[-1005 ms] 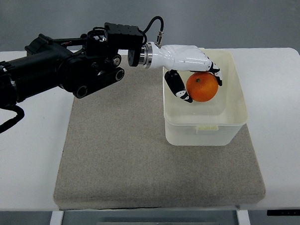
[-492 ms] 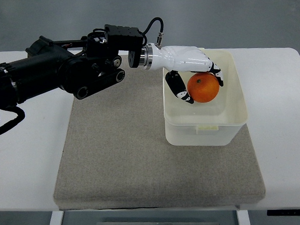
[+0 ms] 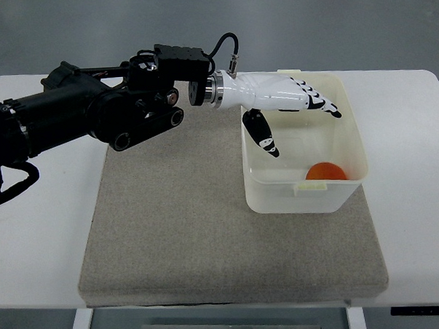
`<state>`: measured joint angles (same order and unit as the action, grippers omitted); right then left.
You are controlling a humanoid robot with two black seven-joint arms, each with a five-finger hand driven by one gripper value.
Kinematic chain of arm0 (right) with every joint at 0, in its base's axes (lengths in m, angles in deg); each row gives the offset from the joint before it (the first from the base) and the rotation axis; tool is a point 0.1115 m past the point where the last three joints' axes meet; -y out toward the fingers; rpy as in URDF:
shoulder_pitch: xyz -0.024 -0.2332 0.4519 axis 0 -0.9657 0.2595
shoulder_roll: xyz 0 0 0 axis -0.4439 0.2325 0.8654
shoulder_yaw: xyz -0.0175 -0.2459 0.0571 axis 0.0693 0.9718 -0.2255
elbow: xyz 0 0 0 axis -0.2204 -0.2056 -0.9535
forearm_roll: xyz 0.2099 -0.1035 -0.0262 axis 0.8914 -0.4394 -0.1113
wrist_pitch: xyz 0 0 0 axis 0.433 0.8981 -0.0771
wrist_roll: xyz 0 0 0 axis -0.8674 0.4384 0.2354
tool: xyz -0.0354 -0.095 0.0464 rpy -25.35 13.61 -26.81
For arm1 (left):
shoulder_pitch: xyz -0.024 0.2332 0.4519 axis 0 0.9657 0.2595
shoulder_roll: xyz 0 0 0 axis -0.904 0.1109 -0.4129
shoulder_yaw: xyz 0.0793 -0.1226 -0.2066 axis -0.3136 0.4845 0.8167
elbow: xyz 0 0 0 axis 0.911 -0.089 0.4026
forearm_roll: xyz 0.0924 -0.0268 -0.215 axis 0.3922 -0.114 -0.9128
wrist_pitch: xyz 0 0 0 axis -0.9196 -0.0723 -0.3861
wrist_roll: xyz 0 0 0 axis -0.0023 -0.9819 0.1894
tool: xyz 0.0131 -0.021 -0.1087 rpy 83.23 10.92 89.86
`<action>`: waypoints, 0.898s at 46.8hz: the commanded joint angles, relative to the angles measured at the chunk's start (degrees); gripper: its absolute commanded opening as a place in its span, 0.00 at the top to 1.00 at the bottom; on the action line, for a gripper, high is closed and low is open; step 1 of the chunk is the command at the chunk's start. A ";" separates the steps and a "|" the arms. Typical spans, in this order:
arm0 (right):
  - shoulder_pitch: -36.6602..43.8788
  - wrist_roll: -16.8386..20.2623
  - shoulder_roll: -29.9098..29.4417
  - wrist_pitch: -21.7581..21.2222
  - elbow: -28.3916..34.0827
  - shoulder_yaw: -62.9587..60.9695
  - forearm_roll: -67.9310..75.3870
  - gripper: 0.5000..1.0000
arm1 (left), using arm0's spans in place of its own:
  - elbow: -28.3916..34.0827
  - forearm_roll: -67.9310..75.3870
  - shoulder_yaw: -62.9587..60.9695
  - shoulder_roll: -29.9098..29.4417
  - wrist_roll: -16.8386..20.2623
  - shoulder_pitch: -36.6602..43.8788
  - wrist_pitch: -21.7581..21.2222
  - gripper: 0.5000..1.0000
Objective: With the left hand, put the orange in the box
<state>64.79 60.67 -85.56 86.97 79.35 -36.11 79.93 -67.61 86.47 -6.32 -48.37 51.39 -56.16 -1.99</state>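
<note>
left hand (image 3: 286, 103) released, fingers spread over box (image 3: 353, 133) | orange (image 3: 326, 171) in box, 5 o'clock corner

My left hand (image 3: 286, 103) has a glossy white plastic shell with black pads on the fingers (image 3: 326, 107); its wrist ring (image 3: 215, 88) looks like polished metal. My arm (image 3: 86, 112) behind it is matt black, with a smooth black cable (image 3: 225, 42) looping over it. The box (image 3: 350, 140) is translucent, milky plastic, smooth and slightly shiny. The orange (image 3: 326, 171) has a bright, faintly glossy peel. The mat (image 3: 179, 232) is rough grey-beige cloth, felt-like. The table (image 3: 410, 192) is smooth matt white.
</note>
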 commanded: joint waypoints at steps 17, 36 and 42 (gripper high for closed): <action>0.00 0.00 0.00 0.00 0.00 0.00 0.00 0.15 | 5.86 -0.17 0.57 0.00 0.00 -0.43 -3.93 0.08; 0.00 0.00 0.00 0.00 0.00 0.00 0.00 0.15 | 29.60 -16.85 0.39 -0.44 0.00 -0.70 -13.69 0.08; 0.00 0.00 0.00 0.00 0.00 0.00 0.00 0.15 | 35.83 -23.89 -0.31 -0.62 0.00 0.18 -13.16 0.08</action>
<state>64.80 60.67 -85.56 86.97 79.35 -36.11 79.92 -35.10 65.65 -6.48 -48.92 51.38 -56.41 -15.29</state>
